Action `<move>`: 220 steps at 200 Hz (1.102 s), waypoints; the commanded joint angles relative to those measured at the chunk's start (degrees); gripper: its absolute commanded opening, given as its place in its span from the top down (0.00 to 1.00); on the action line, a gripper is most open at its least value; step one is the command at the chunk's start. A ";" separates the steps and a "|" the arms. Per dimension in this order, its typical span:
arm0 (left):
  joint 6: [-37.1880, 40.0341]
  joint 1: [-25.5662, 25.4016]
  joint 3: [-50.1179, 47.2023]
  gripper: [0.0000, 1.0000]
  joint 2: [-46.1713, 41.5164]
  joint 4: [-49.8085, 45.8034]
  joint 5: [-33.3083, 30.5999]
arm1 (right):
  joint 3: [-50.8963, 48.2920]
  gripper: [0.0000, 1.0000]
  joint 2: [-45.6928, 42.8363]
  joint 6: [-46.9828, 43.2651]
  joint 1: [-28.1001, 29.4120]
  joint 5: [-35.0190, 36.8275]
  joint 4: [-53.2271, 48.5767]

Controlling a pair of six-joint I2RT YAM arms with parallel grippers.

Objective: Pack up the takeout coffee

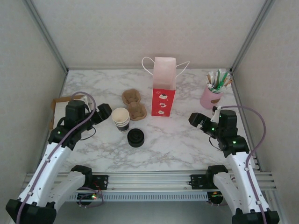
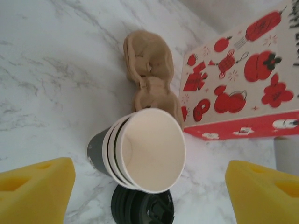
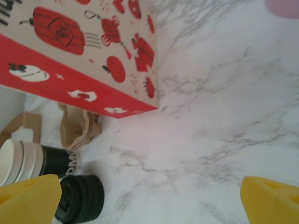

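Note:
The takeout coffee's cups, lids and carrier are in view. A stack of lidless paper cups with dark walls and cream insides stands left of centre on the marble table. In the left wrist view the cup stack lies ahead, between my yellow fingers, which stand clear of it on both sides. My left gripper is open, just left of the stack. A pile of loose black lids sits just in front of the cups. My right gripper is open over bare table at the right.
A red and pink gift bag stands upright at centre back. A brown pulp cup carrier lies between bag and cups. A pink pen holder stands at back right.

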 commanded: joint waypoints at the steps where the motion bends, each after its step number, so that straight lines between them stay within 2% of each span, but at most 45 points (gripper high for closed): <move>1: 1.95 -2.41 1.96 0.21 1.15 -4.90 -3.32 | -1.08 0.02 1.73 -0.51 1.81 -6.45 4.72; 33: 2.64 -7.84 3.80 0.35 5.50 -5.67 -5.61 | -0.50 0.08 6.20 -2.46 9.49 -6.04 6.09; 68: 3.62 -15.31 8.49 0.47 13.96 -9.21 -11.87 | 3.38 0.14 12.42 -6.10 21.27 2.45 3.63; 85: 3.92 -16.94 10.32 0.52 16.93 -10.90 -15.39 | 5.36 0.15 15.51 -7.13 25.85 6.31 2.41; 124: 3.65 -16.90 13.35 0.54 19.66 -14.12 -20.24 | 6.52 0.16 20.12 -7.76 30.74 8.46 3.18; 143: 3.70 -16.58 14.12 0.48 20.07 -14.58 -19.98 | 6.62 0.16 21.76 -8.22 31.79 8.94 3.53; 159: 4.12 -15.49 14.94 0.48 21.26 -15.88 -19.07 | 7.23 0.16 23.04 -8.88 32.50 9.22 3.34; 220: 7.71 -9.47 17.76 0.64 25.08 -19.21 -13.80 | 9.69 0.19 27.17 -10.43 33.84 9.81 3.01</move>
